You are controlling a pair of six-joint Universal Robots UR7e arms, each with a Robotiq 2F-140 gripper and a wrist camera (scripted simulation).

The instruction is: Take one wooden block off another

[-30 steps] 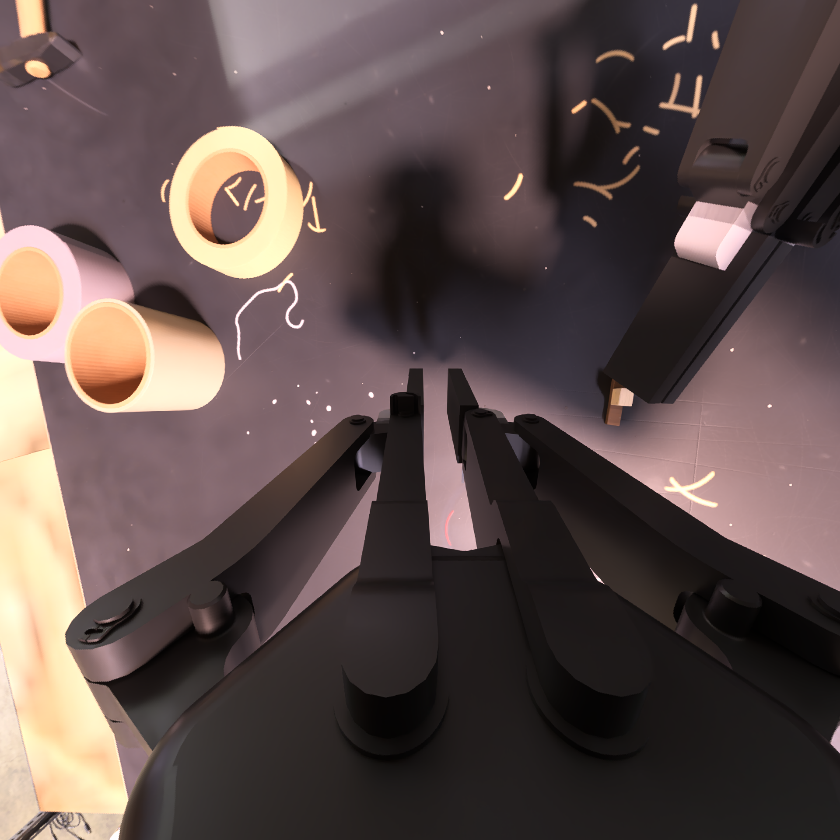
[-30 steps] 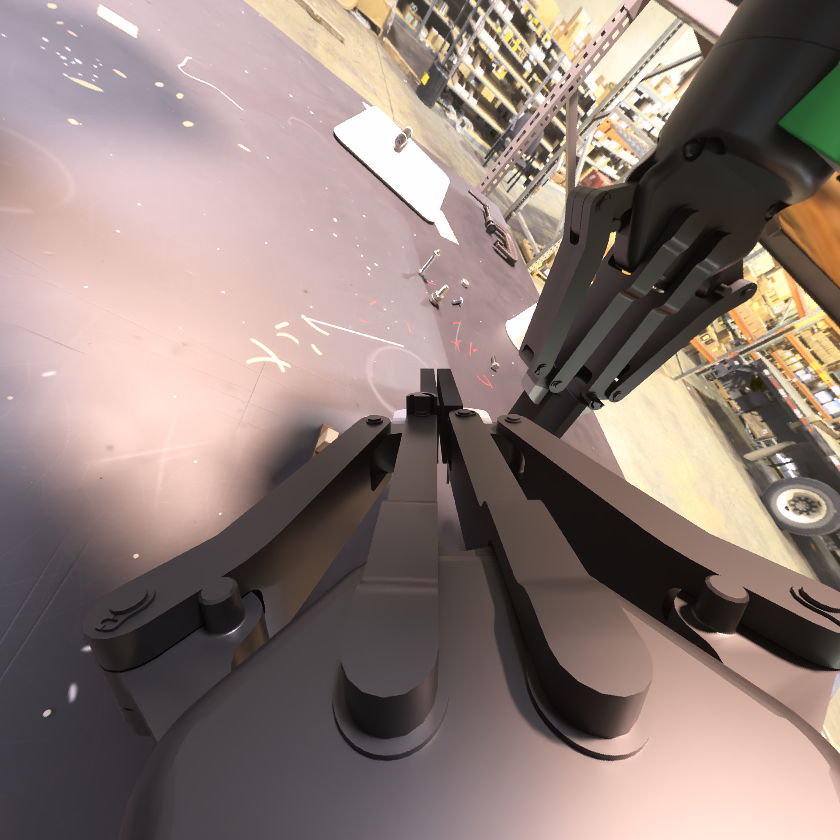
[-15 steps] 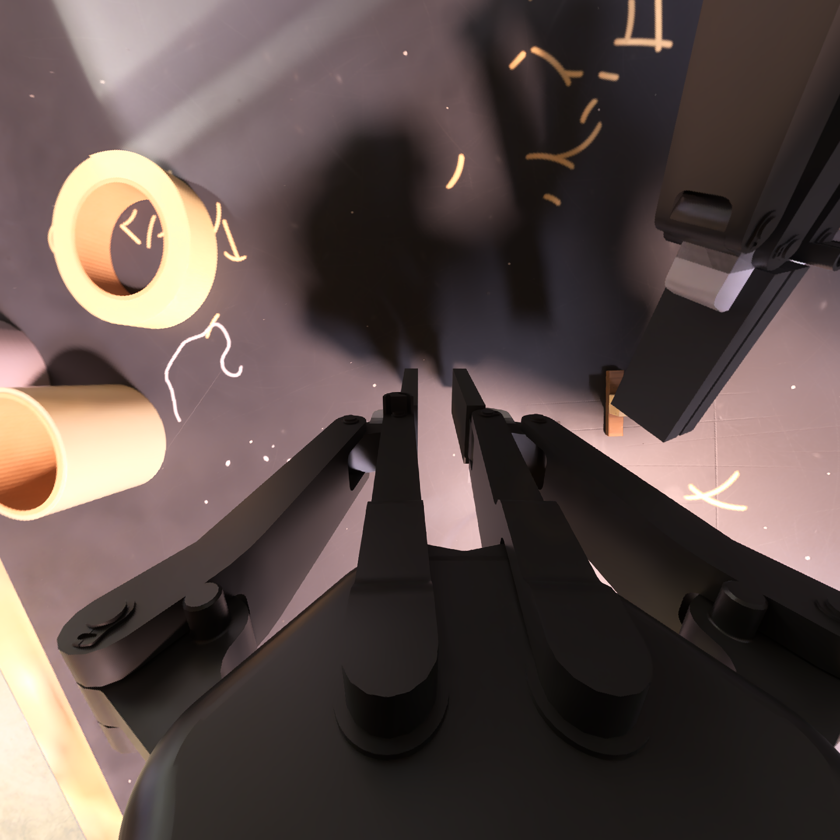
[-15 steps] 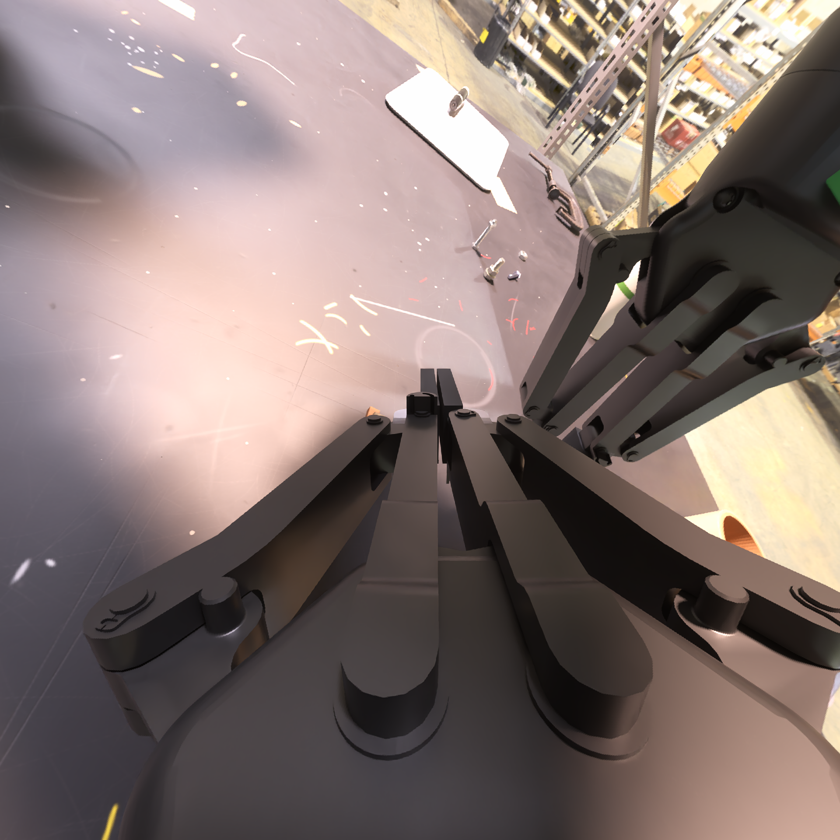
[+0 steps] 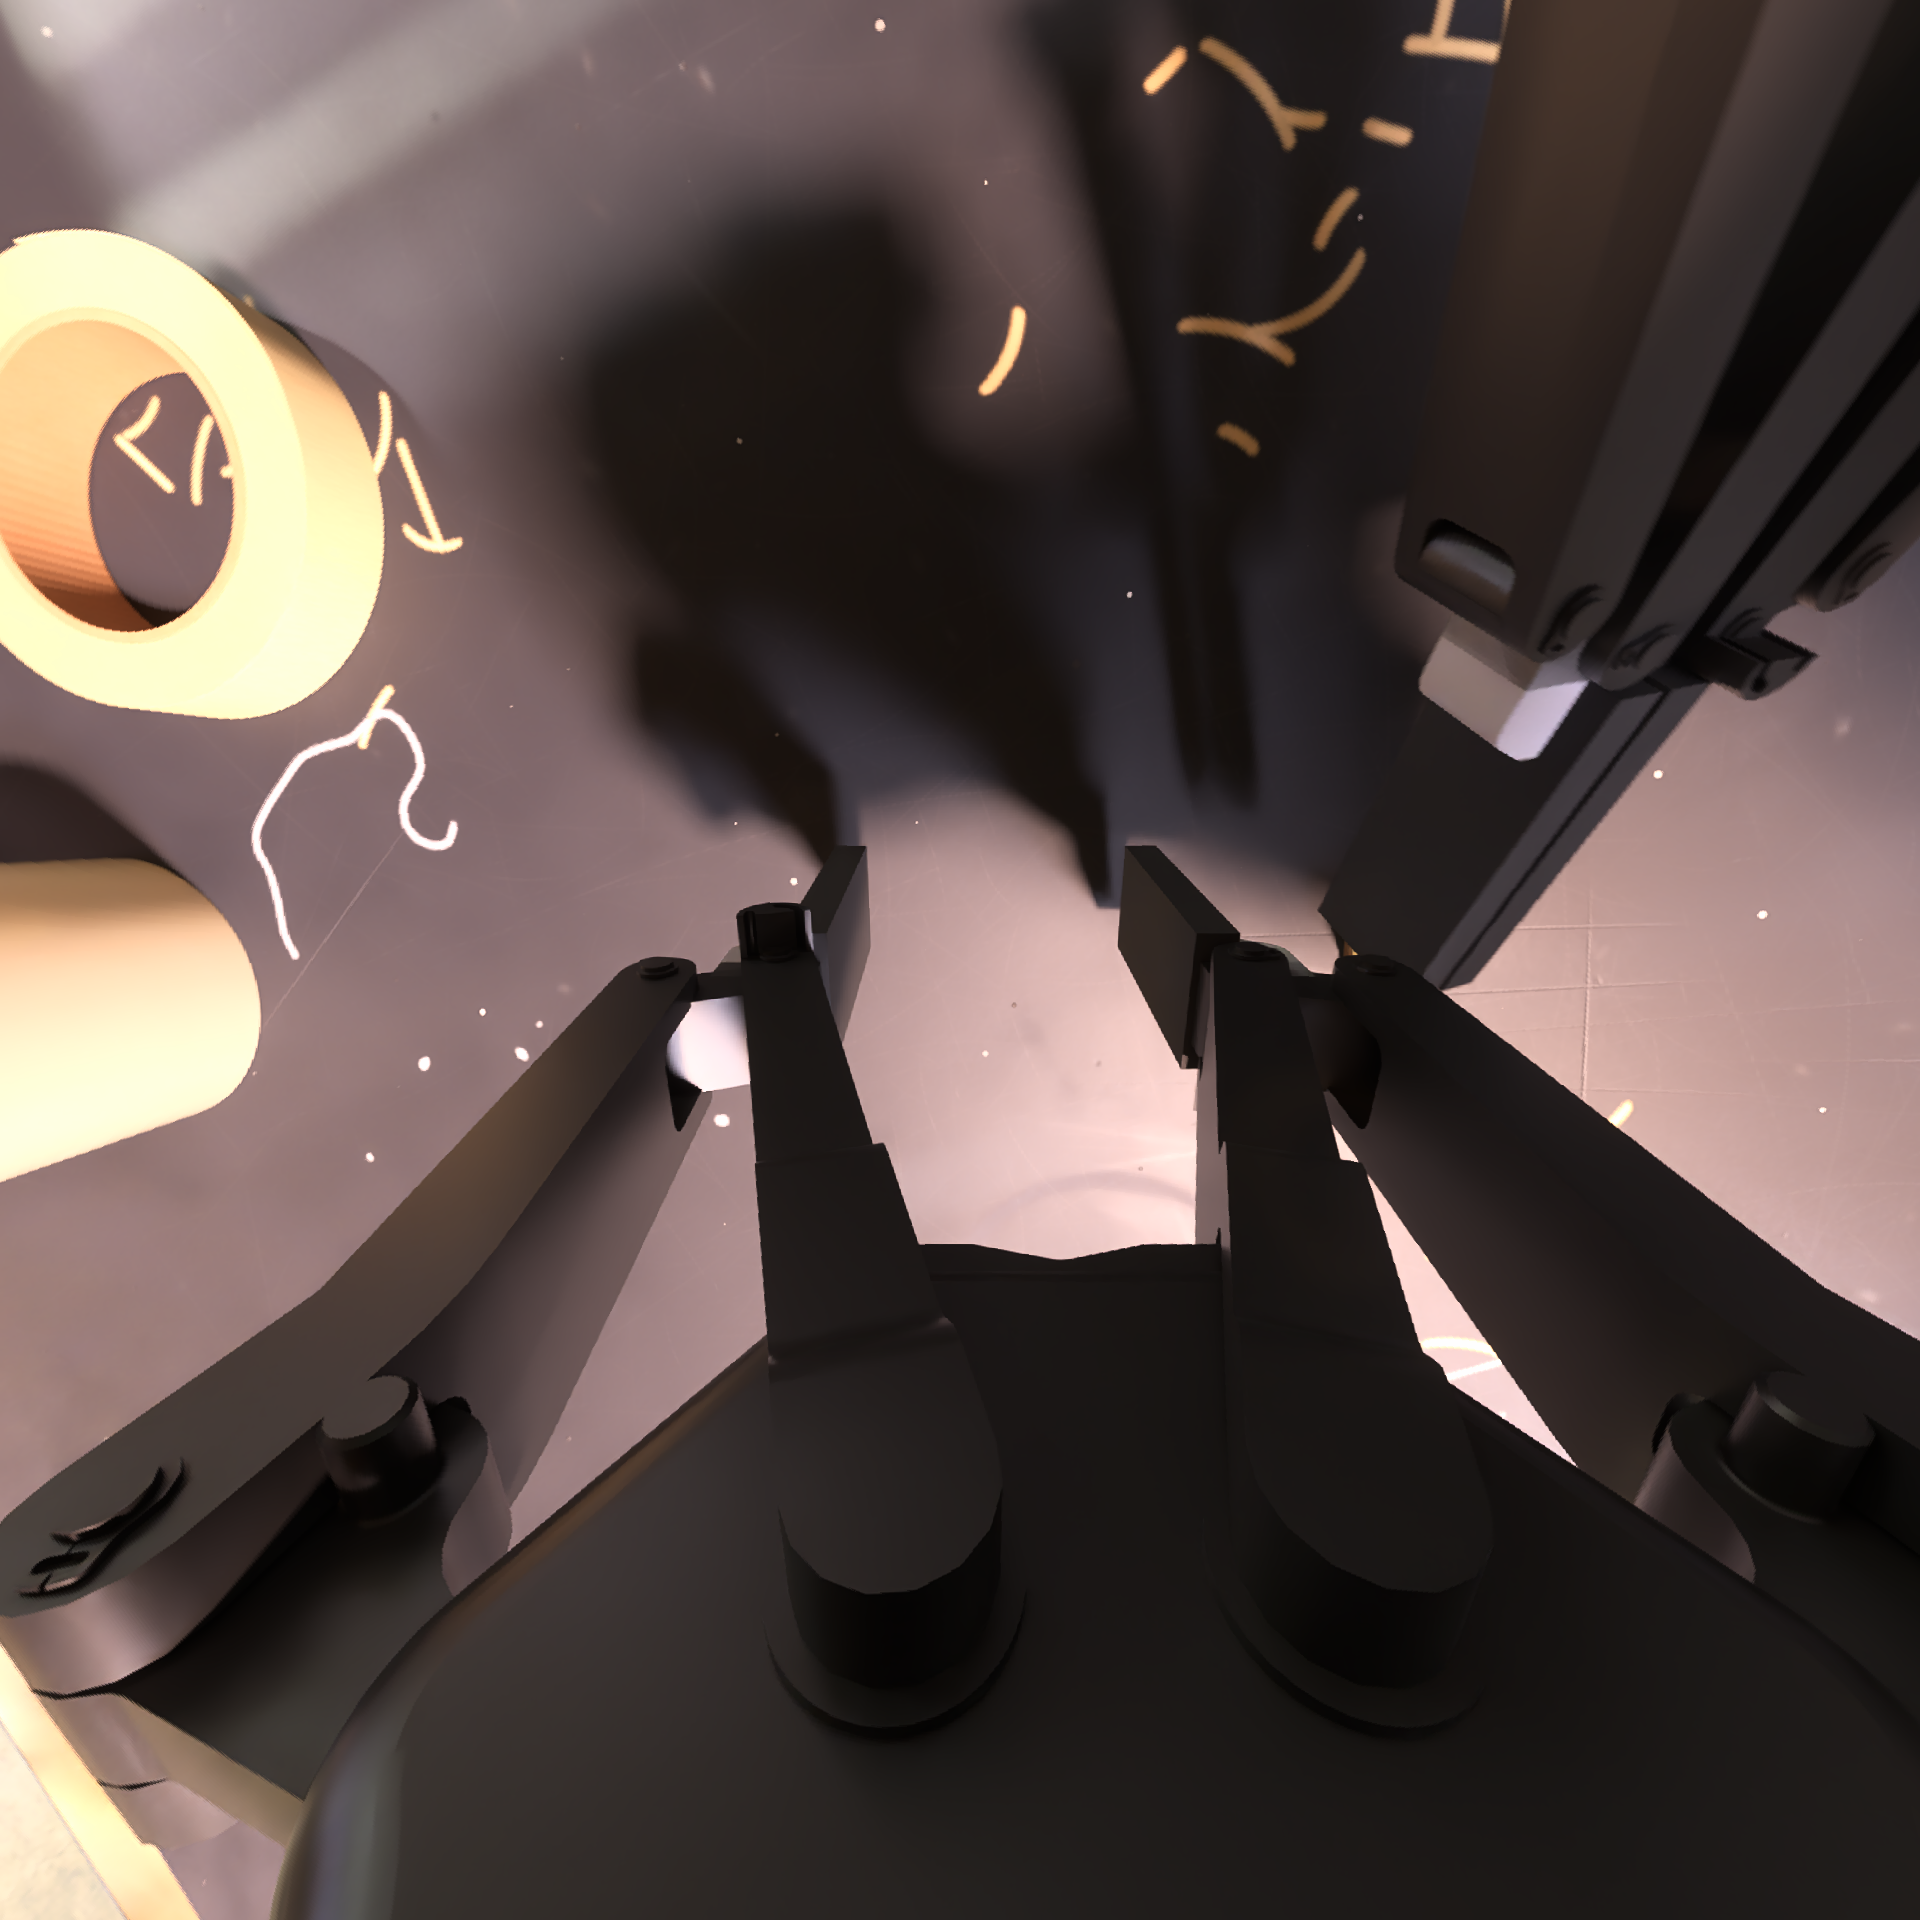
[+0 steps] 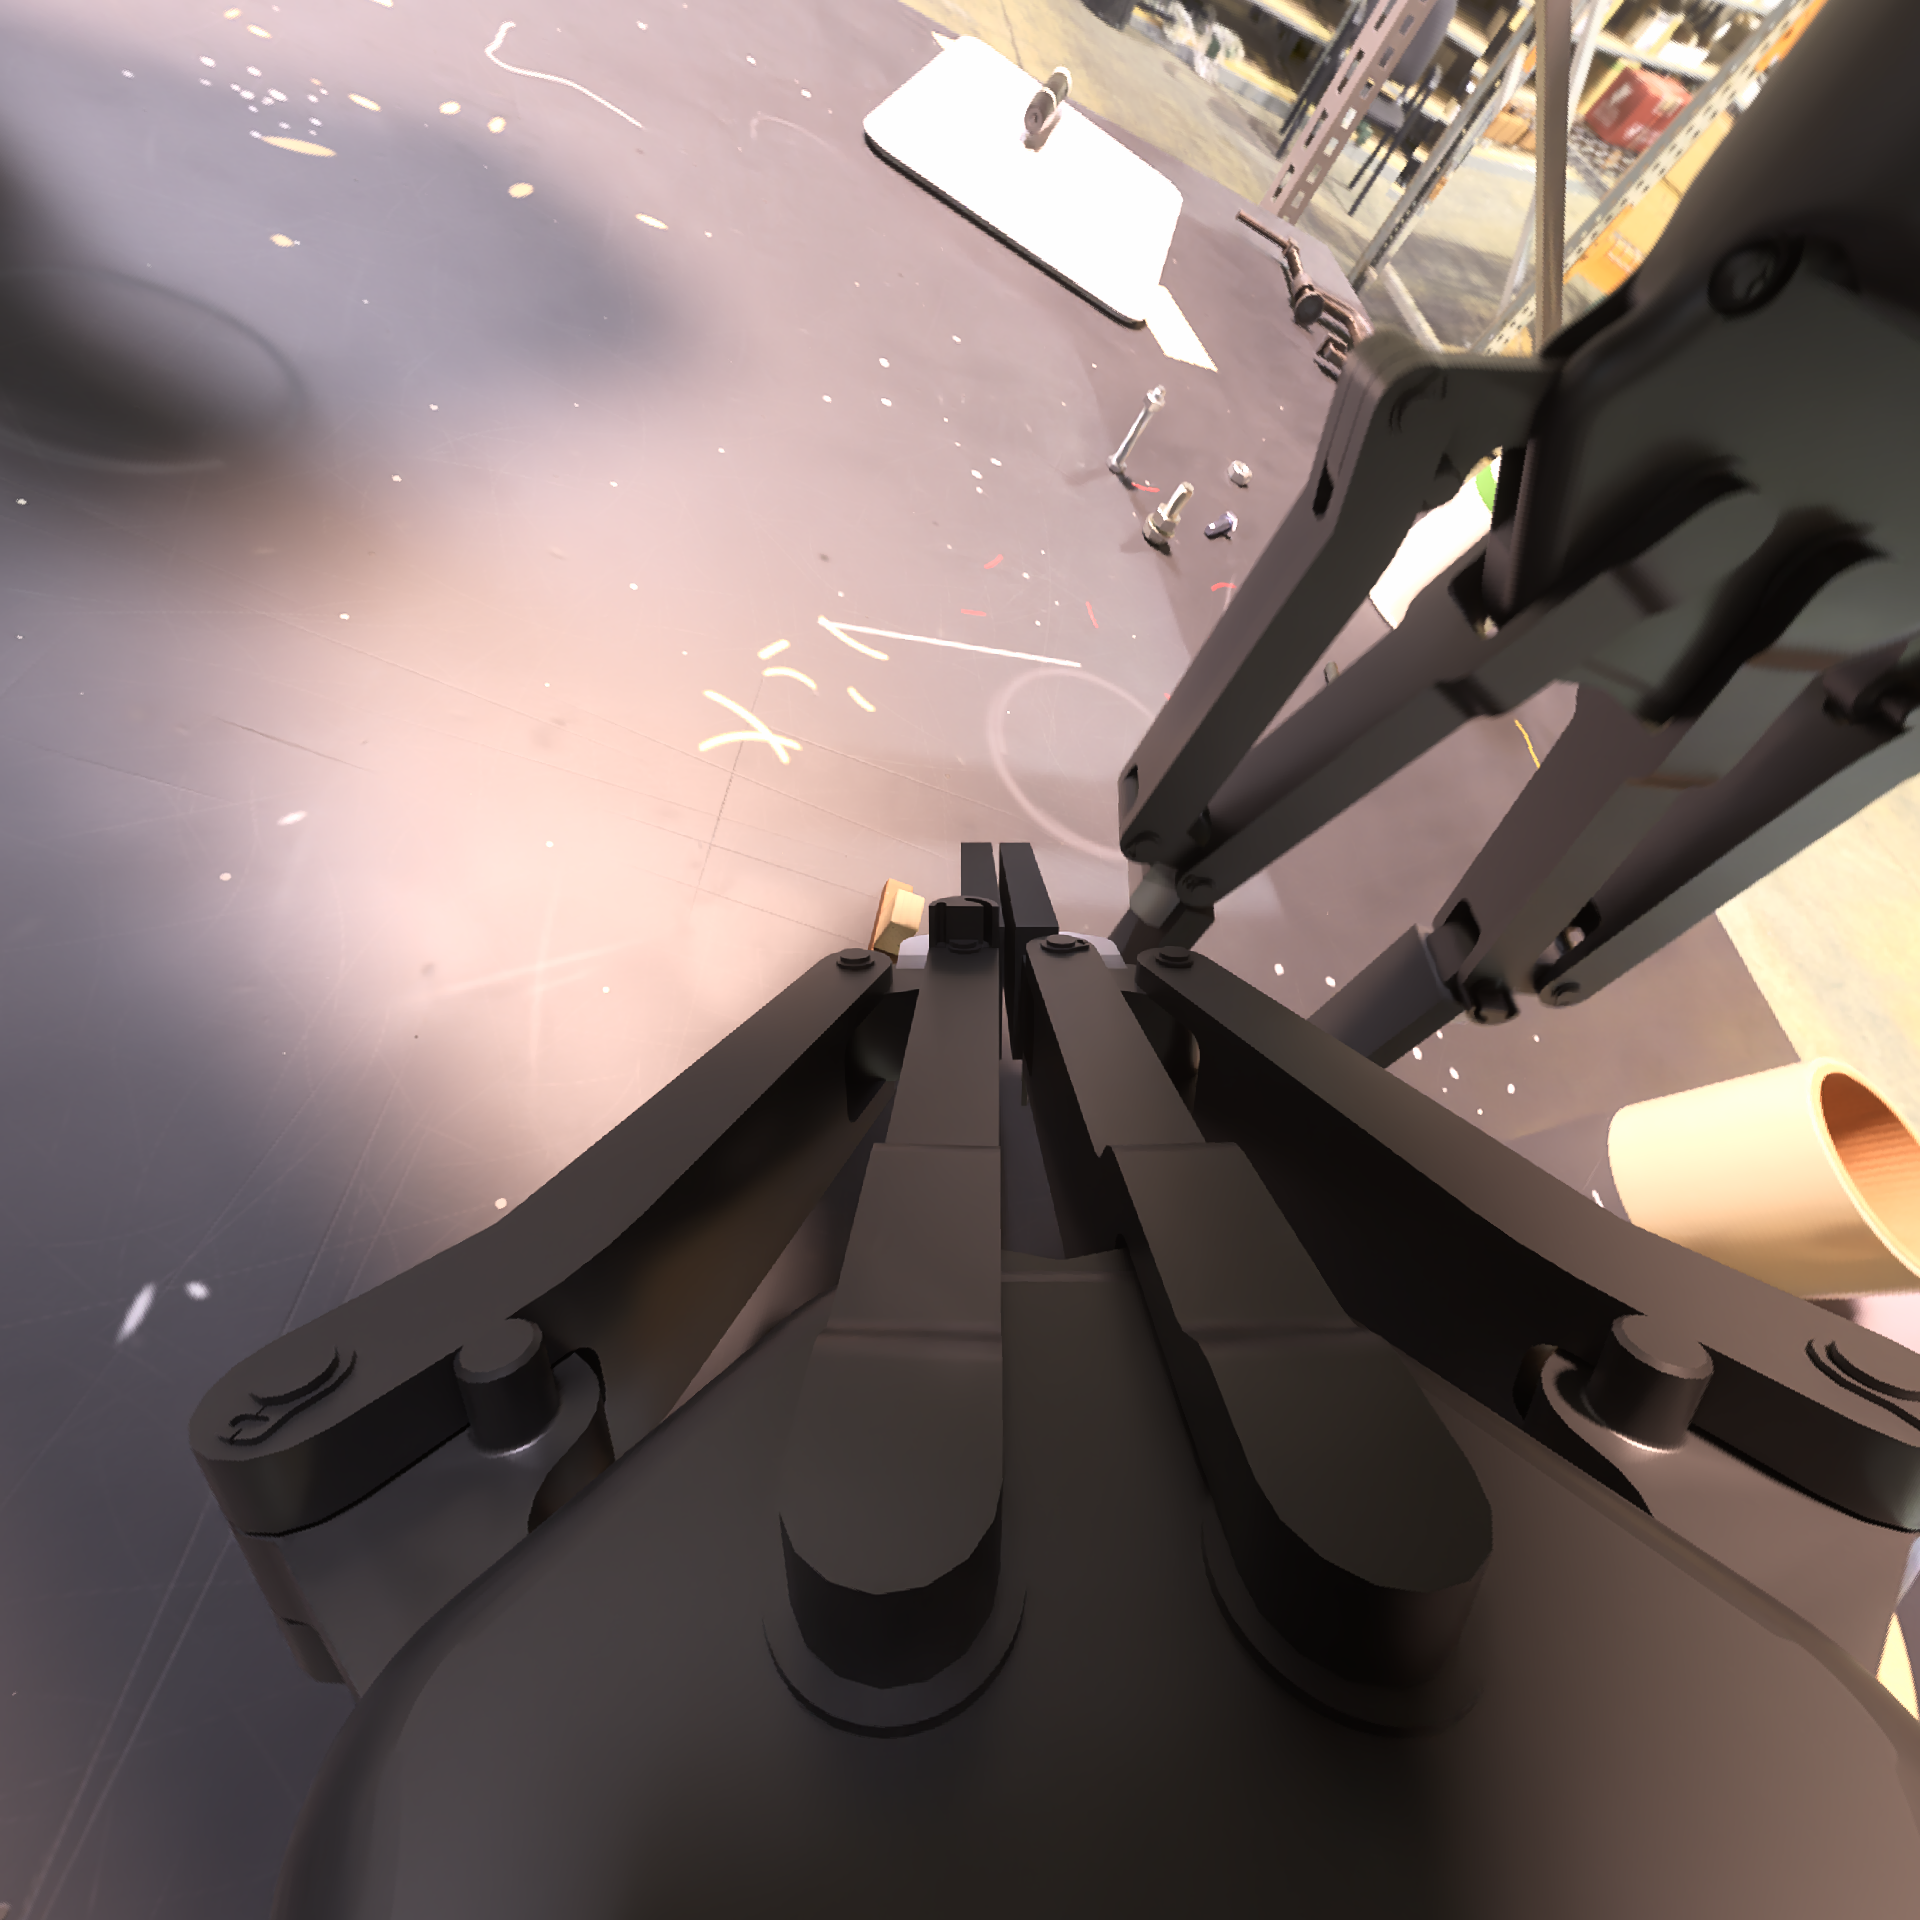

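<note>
In the right wrist view, a corner of a small light wooden block (image 6: 897,914) shows on the dark table (image 6: 520,675), just left of my right gripper (image 6: 995,873). That gripper is shut, and nothing shows between its jaws. I cannot see a second block. My left gripper (image 5: 997,888) is open and empty, low over the table. The right gripper (image 5: 1403,914) stands tip-down just to its right and hides the block almost wholly in the left wrist view. In the right wrist view, the left gripper (image 6: 1257,961) stands close on the right with its jaws apart.
A cream tape ring (image 5: 156,468) and a cardboard tube (image 5: 104,1018) lie left of the left gripper. The right wrist view shows a tube (image 6: 1766,1184) at right, and a white plate (image 6: 1029,177) and loose bolts (image 6: 1169,514) farther off.
My left gripper has opened its jaws and moved closer to the right gripper. The block has slipped behind the right gripper in the left wrist view. The right gripper stays shut.
</note>
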